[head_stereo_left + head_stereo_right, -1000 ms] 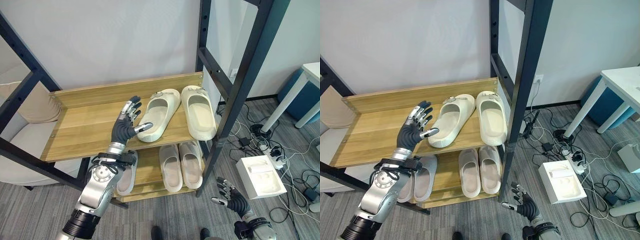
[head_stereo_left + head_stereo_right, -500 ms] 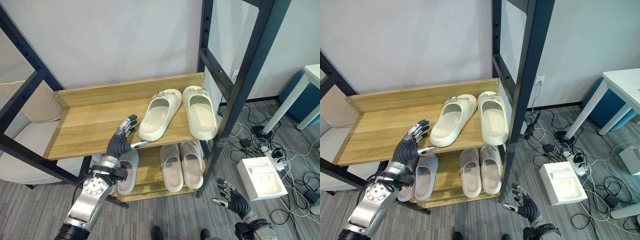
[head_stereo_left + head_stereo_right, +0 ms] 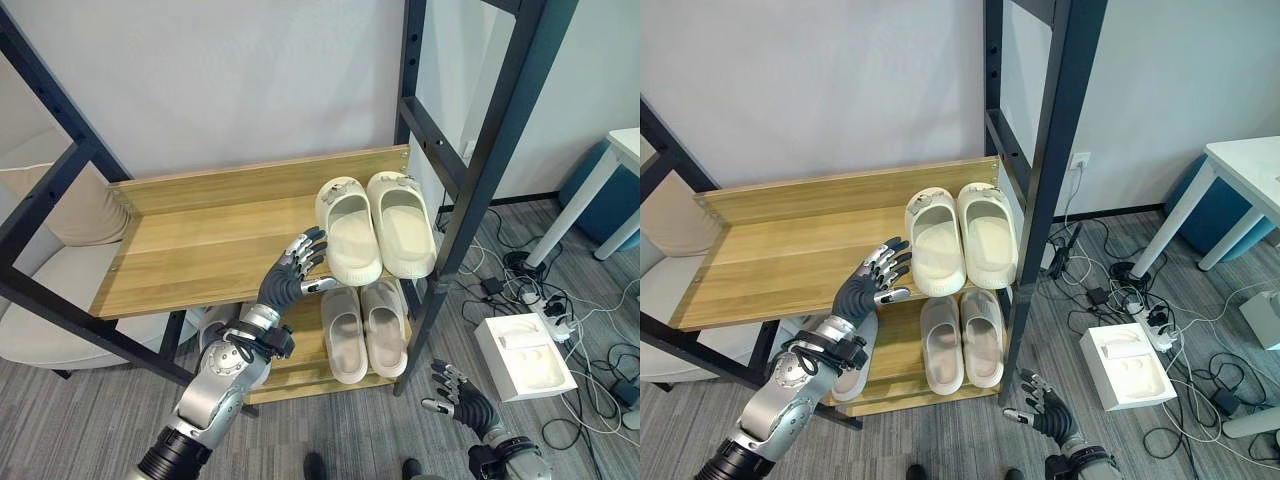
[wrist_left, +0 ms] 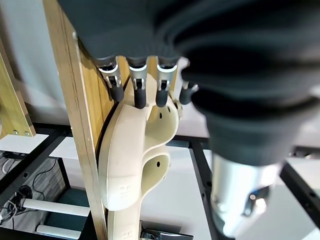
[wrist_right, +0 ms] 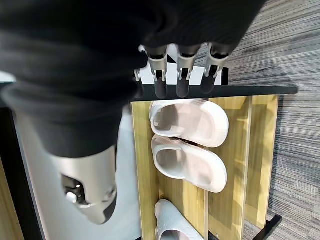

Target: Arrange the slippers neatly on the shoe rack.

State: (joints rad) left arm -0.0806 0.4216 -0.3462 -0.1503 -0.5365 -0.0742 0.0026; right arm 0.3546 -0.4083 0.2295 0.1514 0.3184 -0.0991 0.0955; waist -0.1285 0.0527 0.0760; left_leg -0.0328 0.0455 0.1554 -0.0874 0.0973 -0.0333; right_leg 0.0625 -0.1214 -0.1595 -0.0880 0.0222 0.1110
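Observation:
Two cream slippers, the left one (image 3: 346, 228) and the right one (image 3: 404, 222), lie side by side and parallel at the right end of the wooden upper shelf (image 3: 190, 245). My left hand (image 3: 290, 278) is open with straight fingers at the shelf's front edge, just left of the left slipper's heel; its fingertips (image 4: 141, 95) are at that slipper (image 4: 131, 157). On the lower shelf (image 5: 260, 160) lies a whitish pair (image 3: 364, 328) and a grey slipper (image 3: 853, 360) partly behind my arm. My right hand (image 3: 457, 394) hangs open low over the floor.
Dark metal uprights (image 3: 485, 170) frame the rack on the right and left (image 3: 45, 210). A white box (image 3: 522, 352), a power strip and loose cables (image 3: 590, 330) lie on the grey floor to the right. A white table leg (image 3: 570, 205) stands further right. A beige cushion (image 3: 60, 215) sits left.
The left cream slipper has turned from slanting to straight, now parallel beside the right one. My left hand has moved right along the shelf's front edge to that slipper's heel. The right hand has stayed.

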